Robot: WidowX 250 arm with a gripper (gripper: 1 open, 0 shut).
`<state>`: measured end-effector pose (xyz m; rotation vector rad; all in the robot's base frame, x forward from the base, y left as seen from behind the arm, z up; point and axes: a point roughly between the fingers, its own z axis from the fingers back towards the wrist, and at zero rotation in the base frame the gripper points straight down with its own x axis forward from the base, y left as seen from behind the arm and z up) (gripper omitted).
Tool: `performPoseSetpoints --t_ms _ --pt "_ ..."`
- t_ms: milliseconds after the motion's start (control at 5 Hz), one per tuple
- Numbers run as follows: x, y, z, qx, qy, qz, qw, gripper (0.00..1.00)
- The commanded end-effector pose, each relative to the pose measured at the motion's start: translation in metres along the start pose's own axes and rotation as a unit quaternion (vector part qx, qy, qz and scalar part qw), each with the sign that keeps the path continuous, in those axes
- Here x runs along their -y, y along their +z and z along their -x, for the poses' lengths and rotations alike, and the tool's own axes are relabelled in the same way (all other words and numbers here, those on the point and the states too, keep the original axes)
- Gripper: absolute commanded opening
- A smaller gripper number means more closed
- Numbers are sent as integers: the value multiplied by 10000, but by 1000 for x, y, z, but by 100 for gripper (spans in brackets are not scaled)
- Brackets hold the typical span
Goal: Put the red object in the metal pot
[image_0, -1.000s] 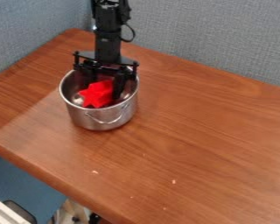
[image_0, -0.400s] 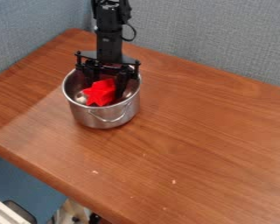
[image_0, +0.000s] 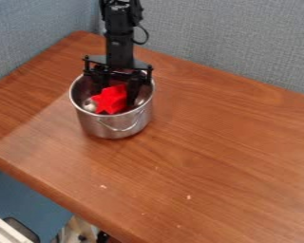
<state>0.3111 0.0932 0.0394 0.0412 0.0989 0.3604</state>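
Gripper (image_0: 115, 84) pointing straight down over the metal pot (image_0: 113, 121), at the far left of the wooden table (image_0: 205, 152); my jaws stand fairly wide, reaching down inside the pot's mouth, w/ the red object (image_0: 110, 99) between or just below them. Whether I grip the block or it already rests loose on the pot floor, I cannot tell from this angle; it sits inside the rim, tilted, one end toward the near-left wall. Step in hand, as I judge it: release and clear. To do it well, open fully before lifting, rise straight up along the pot's axis so neither finger catches the rim or the block's upper end, and avoid any sideways drift that could drag the pot across the table. Though the block looks approx. half as long as the pot is wide, it may lean on the wall rather than lie flat; that is acceptable provided no end pokes above the rim. Pot contents: red block, and a small shiny silver object to its left.
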Motion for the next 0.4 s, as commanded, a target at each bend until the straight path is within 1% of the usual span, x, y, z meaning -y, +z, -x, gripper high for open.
performPoseSetpoints --t_ms 0,200 --pt "11 -13 1 -51 -122 59 9999 0" --pt "12 -15 0 -39 -136 77 9999 0"
